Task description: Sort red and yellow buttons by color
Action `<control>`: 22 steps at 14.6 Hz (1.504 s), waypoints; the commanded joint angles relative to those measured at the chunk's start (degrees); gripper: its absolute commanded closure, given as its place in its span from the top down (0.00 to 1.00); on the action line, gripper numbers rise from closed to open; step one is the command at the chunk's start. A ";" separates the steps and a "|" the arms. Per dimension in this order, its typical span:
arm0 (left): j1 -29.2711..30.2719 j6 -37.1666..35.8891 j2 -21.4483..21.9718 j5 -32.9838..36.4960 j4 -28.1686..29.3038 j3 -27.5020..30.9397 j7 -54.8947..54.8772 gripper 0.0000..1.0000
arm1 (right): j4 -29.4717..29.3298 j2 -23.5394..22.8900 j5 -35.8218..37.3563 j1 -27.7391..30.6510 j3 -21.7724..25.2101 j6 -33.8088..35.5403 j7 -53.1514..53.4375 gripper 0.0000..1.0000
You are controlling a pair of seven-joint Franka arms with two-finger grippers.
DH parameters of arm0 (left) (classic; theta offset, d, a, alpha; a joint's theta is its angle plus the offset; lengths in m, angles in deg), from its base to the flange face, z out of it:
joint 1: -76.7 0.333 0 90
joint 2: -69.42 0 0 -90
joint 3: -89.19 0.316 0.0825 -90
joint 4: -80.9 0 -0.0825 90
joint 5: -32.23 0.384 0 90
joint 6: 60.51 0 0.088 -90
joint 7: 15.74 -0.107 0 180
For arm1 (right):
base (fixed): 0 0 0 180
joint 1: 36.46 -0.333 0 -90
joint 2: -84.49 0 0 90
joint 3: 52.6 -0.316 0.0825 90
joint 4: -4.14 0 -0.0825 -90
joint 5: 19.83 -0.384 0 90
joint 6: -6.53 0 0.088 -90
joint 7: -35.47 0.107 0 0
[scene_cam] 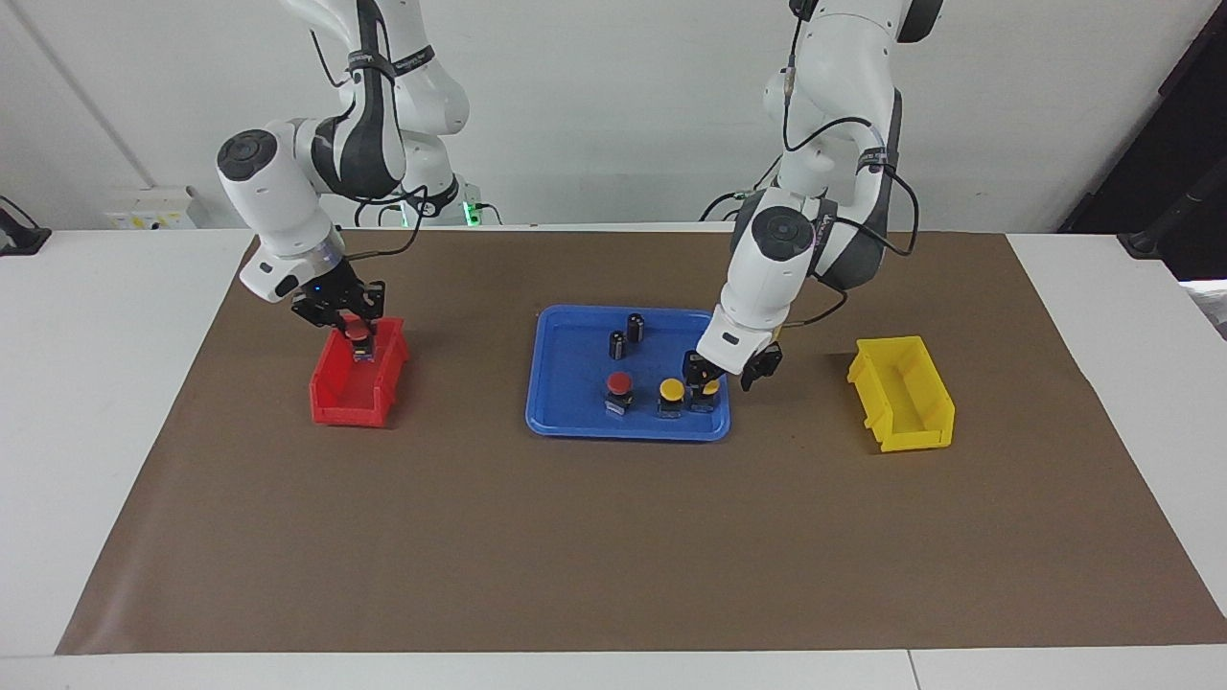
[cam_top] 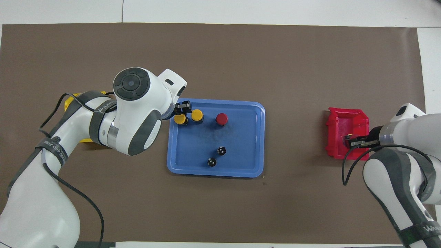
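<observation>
Facing view: the right gripper [scene_cam: 357,335] is hanging over the red plastic bin [scene_cam: 337,395] near the right arm's end of the brown paper mat [scene_cam: 613,556], its fingertips pinched shut on a red-capped push-button switch [scene_cam: 358,333] that is sitting just above the bin's rim nearest the robots. The left gripper [scene_cam: 726,374] is reaching down at the corner of the blue plastic tray [scene_cam: 556,412] toward the left arm's end, its fingers partly spread and straddling a yellow-capped push-button switch [scene_cam: 710,388]; whether the fingers are touching it I cannot tell. A second yellow-capped switch [scene_cam: 672,391] is standing just beside it along the tray's edge farthest from the robots, and a second red-capped switch [scene_cam: 619,385] is standing next in that row. Two dark capless cylinders [scene_cam: 625,335] are standing near the tray's edge nearest the robots. The yellow plastic bin [scene_cam: 901,395] is lying near the left arm's end of the mat.

Overhead view: the left gripper [cam_top: 182,109] is covering the tray's [cam_top: 255,168] corner, right at the outer yellow-capped switch [cam_top: 179,119], with the other yellow one [cam_top: 197,115] beside it and the red one [cam_top: 222,119] next along. The right gripper [cam_top: 351,142] is lying over the red bin [cam_top: 336,120]; the switch it is holding is hidden here. The yellow bin [cam_top: 73,100] is mostly covered by the left arm.
</observation>
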 commanded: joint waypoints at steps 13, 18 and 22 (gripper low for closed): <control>-1.60 4.01 1.64 -2.27 2.75 0.60 3.15 0.12 | 3.25 -2.07 -1.33 0.13 -0.24 -6.49 -2.65 0.64; -1.69 -1.86 2.34 -2.36 -0.05 0.60 3.33 0.02 | -11.85 -5.41 -0.54 0.66 -0.24 9.04 -4.58 0.64; -0.64 -14.95 7.34 -4.20 -5.76 1.21 2.89 0.02 | -25.11 -9.35 -0.54 -3.35 -1.56 19.43 6.10 0.65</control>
